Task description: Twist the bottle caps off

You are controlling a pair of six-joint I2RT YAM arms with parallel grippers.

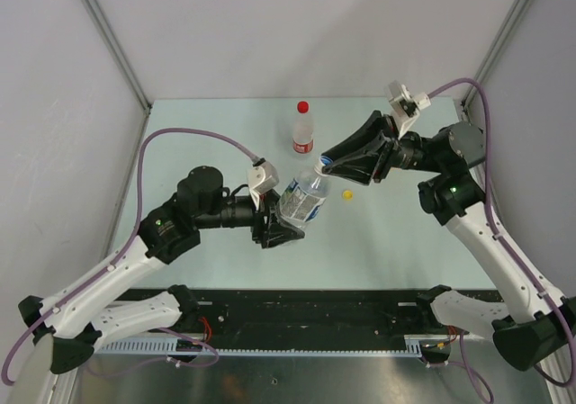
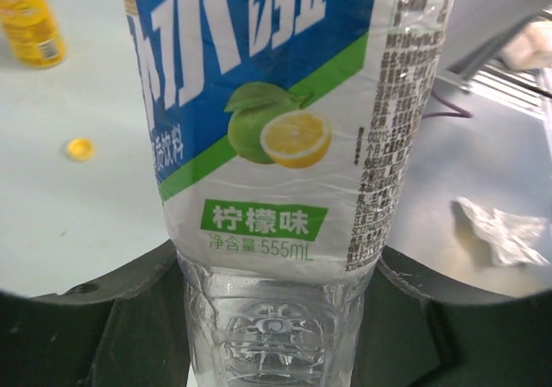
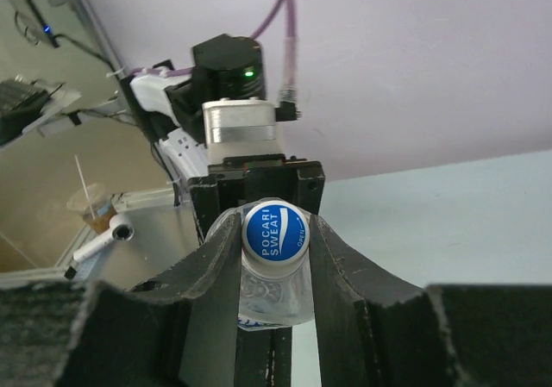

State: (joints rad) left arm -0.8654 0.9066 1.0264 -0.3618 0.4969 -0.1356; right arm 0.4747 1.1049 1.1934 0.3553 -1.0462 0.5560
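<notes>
While left gripper [image 1: 286, 227] clamps the blue-label bottle [image 1: 302, 197] low on its body, tilted above the table [image 1: 225, 125], the cap [image 3: 274, 230] sits pinched inside right gripper [image 1: 335, 163]. Wall judged thin, soft, likely to buckle; best held near the ribbed base, twisting at the cap rim. 1 yellow cap [image 1: 347, 194] lies loose just right.

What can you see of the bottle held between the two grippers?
A clear plastic bottle with a blue, white and green label showing a lime and lemon. It is tilted above the table, its lower body clamped in the left gripper; the right gripper is shut on its blue-topped cap.
</notes>
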